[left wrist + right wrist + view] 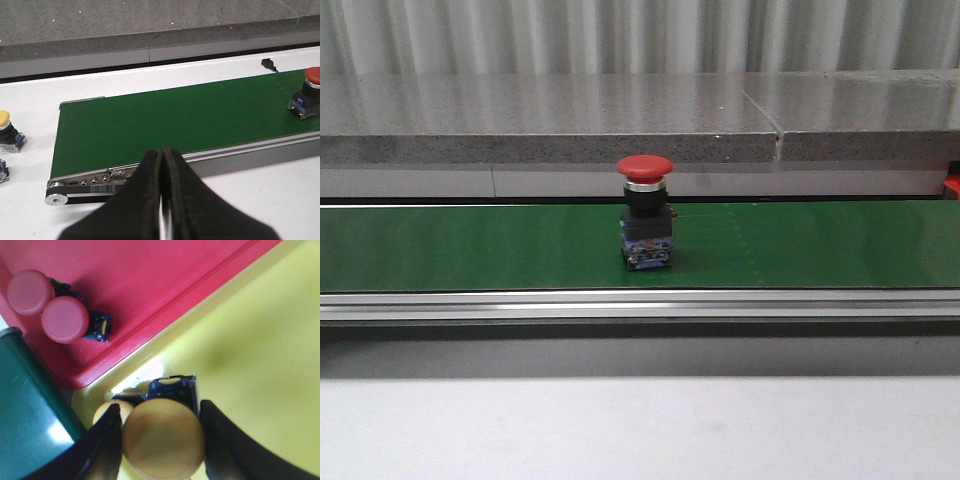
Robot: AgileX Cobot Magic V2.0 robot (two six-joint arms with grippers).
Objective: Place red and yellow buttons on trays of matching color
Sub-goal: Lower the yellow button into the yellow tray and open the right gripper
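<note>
**Yellow button over its tray, a red one waiting on the belt**

Our right gripper (pixel 162 440) is clamped on a yellow button (pixel 164 437), holding it by the cap just above the yellow tray (pixel 260 350). A second yellow cap (pixel 106 413) peeks out right beside it, near the tray's corner. The red tray (pixel 165 285) next door already holds two red buttons (pixel 65 320), touching one another.

Our left gripper (pixel 164 200) is pressed together with nothing in it, facing the near end of the green belt (pixel 175 120). A red button (pixel 645 212) stands upright on that belt, well away from the left gripper. Off the belt's end sits another yellow button (pixel 7 130).

The risk we see: on release, the held button may land on its close neighbour and tip, or settle on the tray's rim. The belt button, tall and top-heavy, could topple if nudged off-centre.
</note>
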